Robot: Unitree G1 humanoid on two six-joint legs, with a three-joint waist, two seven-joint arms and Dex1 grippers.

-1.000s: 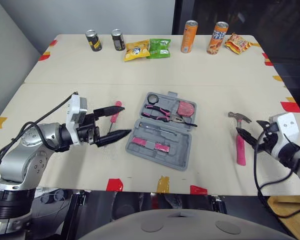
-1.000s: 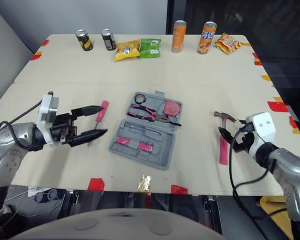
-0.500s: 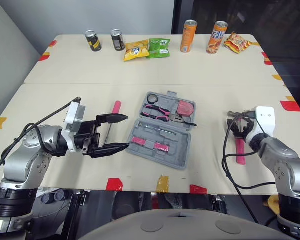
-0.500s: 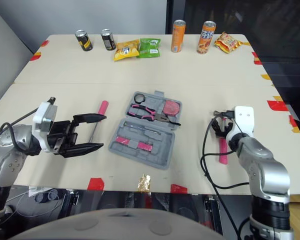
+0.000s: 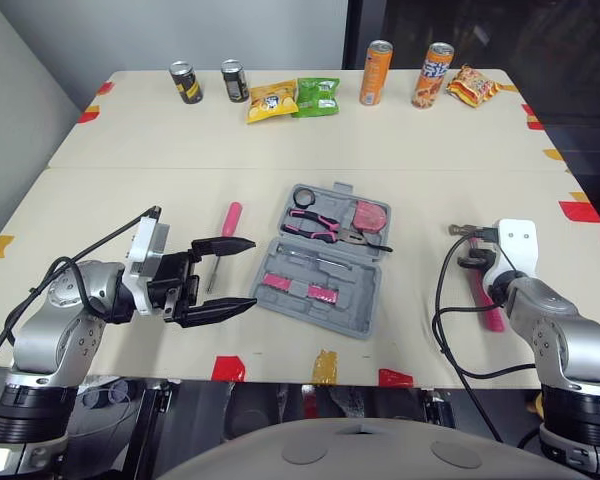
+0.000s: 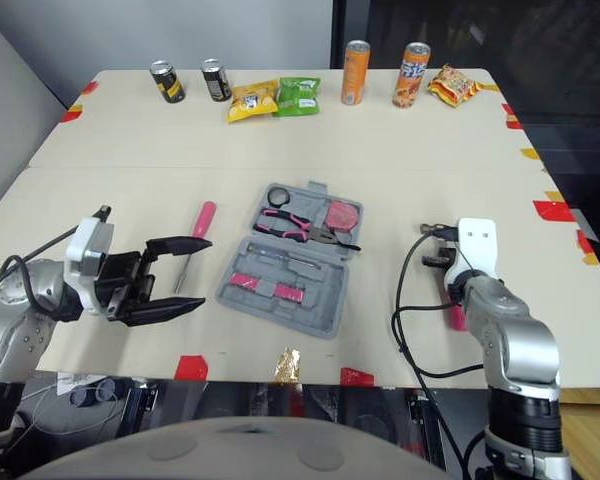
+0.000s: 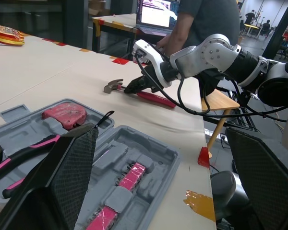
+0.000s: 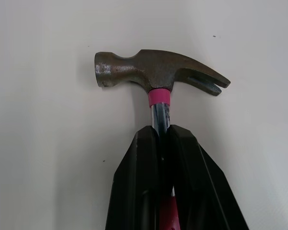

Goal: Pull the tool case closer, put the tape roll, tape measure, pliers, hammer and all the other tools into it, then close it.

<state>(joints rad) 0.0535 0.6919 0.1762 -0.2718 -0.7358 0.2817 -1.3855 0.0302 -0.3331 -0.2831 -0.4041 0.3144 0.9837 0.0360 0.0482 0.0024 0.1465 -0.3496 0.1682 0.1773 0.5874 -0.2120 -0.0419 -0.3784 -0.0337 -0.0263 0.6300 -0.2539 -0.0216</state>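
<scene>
While the fingers of the left gripper (image 5: 250, 271) hang released beside the open grey plastic tool case (image 5: 325, 262), those of the right gripper (image 8: 162, 132) are clenched on the pink-handled claw hammer (image 8: 159, 72). It lies on the pale bench (image 5: 280, 140), well to the case's right, with its handle pointing toward the robot.

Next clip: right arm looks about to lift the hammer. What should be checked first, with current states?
1. Right gripper shut on the hammer shaft, below the head: ok.
2. Tool case open: ok.
3. Left gripper open, clear of the case: ok.
4. Free slot for the hammer in the case: cannot tell.
5. Screwdriver packed: not ok, lies on the table left of the case.
</scene>
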